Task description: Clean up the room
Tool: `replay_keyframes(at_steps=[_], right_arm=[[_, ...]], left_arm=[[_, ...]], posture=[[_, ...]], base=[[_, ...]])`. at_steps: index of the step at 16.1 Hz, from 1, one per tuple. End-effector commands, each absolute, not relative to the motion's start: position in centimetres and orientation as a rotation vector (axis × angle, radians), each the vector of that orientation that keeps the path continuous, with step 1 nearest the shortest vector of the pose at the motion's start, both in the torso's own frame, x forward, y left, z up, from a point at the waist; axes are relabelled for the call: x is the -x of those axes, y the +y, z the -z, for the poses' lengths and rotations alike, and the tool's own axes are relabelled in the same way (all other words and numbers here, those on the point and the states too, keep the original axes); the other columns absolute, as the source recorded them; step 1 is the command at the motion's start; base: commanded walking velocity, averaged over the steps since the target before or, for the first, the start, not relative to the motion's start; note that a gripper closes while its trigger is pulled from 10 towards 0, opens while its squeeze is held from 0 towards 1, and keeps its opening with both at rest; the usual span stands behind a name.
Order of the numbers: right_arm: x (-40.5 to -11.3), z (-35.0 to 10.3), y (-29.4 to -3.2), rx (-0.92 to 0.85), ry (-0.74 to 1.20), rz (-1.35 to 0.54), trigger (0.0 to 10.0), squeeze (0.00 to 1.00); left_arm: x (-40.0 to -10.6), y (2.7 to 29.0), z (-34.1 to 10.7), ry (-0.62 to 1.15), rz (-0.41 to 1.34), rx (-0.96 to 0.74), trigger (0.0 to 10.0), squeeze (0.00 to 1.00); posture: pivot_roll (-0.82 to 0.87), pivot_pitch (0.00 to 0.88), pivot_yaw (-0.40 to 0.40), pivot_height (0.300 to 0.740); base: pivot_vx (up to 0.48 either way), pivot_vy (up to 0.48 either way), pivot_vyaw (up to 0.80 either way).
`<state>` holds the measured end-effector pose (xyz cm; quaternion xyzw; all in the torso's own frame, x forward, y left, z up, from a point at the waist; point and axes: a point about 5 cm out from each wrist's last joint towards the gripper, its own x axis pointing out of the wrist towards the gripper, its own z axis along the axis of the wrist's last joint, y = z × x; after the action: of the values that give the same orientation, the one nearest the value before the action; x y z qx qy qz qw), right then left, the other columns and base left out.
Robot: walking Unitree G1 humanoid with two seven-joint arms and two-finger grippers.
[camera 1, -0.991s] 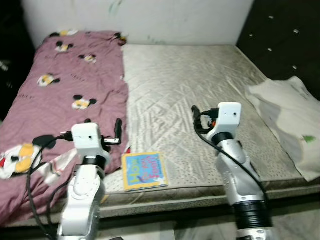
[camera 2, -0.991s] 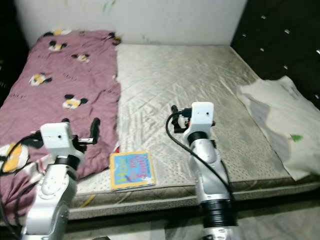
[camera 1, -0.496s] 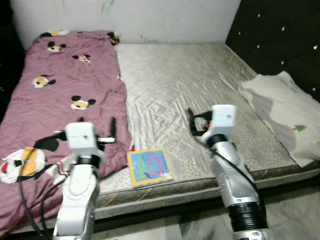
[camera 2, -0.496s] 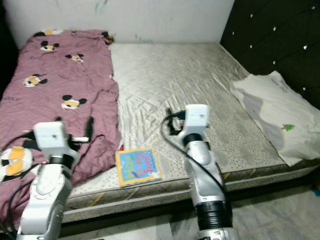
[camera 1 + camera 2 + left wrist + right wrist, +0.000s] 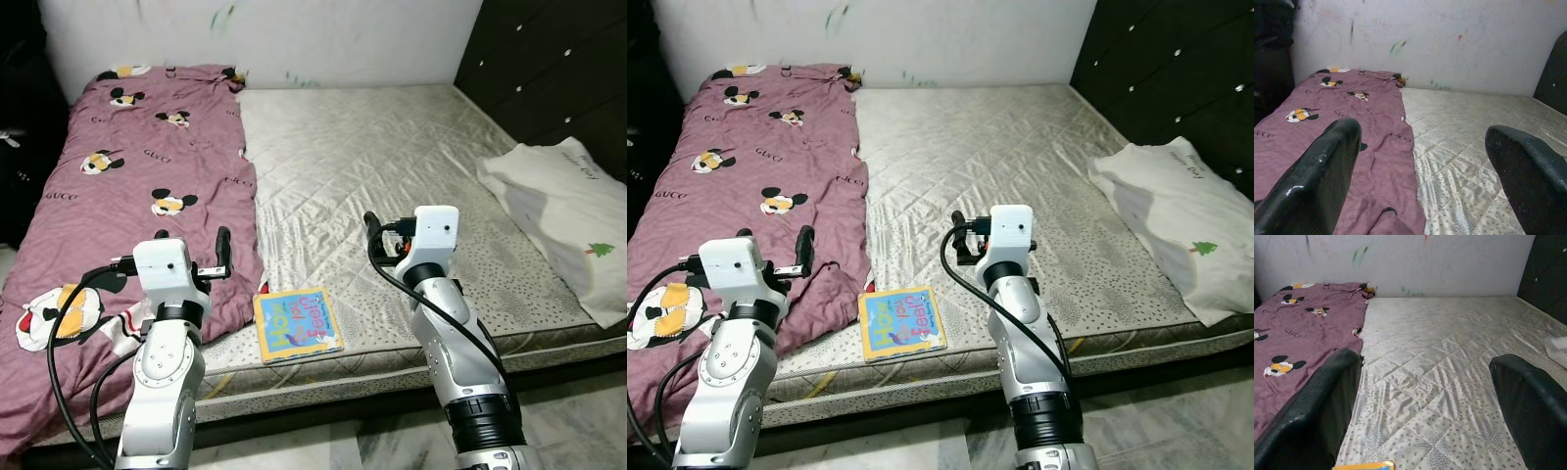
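A colourful children's book (image 5: 297, 324) lies flat near the mattress's front edge, between my two arms. A maroon cartoon-print blanket (image 5: 127, 196) covers the left part of the bed (image 5: 392, 166). A white pillow (image 5: 563, 211) lies at the right edge. My left gripper (image 5: 222, 251) hovers open above the blanket's front corner, left of the book. My right gripper (image 5: 372, 235) hovers open over the bare mattress, right of the book. Both wrist views look along the bed with nothing between the fingers (image 5: 1317, 176) (image 5: 1317, 406).
A white marked wall (image 5: 294, 39) backs the bed. Dark padded panels (image 5: 549, 69) stand at the right. A dark piece of furniture (image 5: 24, 127) stands to the left of the bed. Tiled floor (image 5: 578, 421) runs along the front edge.
The camera view has shifted and steadied, so the bed sits slightly differently in frame. Both arms hold about the same pose over the bed, grippers still open.
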<state>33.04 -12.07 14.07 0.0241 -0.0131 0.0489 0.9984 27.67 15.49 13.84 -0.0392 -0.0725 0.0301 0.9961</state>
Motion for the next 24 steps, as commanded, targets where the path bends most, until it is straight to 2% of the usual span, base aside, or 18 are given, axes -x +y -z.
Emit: replay_keyframes(at_steps=[1,3,8,24], right_arm=[[-33.20,-14.00,-12.34,-0.053,-0.021,-0.088,10.0,0.00],[-33.22,-13.93,-12.50,-0.046,-0.019,-0.083,10.0,0.00],[-32.93,-13.71,-12.43,-0.029,-0.014,-0.091,10.0,0.00],[-33.21,-13.91,-11.64,-0.007,-0.029,-0.121,10.0,0.00]], left_arm=[[-27.89,15.52,-13.79,-0.139,-0.054,0.093,10.0,0.00],[-28.00,15.29,-13.80,-0.136,-0.039,0.096,10.0,0.00],[-27.80,15.04,-13.74,-0.134,-0.029,0.093,10.0,0.00],[-27.91,14.60,-14.27,-0.182,0.030,0.080,10.0,0.00]], posture=[[-0.04,0.024,-0.038,0.740],[-0.04,0.030,-0.037,0.740],[-0.05,0.052,-0.041,0.740],[-0.04,0.031,-0.044,0.740]], base=[[0.000,0.000,0.00],[0.000,0.454,-0.57],[0.000,0.437,0.00],[0.000,0.000,0.00]])
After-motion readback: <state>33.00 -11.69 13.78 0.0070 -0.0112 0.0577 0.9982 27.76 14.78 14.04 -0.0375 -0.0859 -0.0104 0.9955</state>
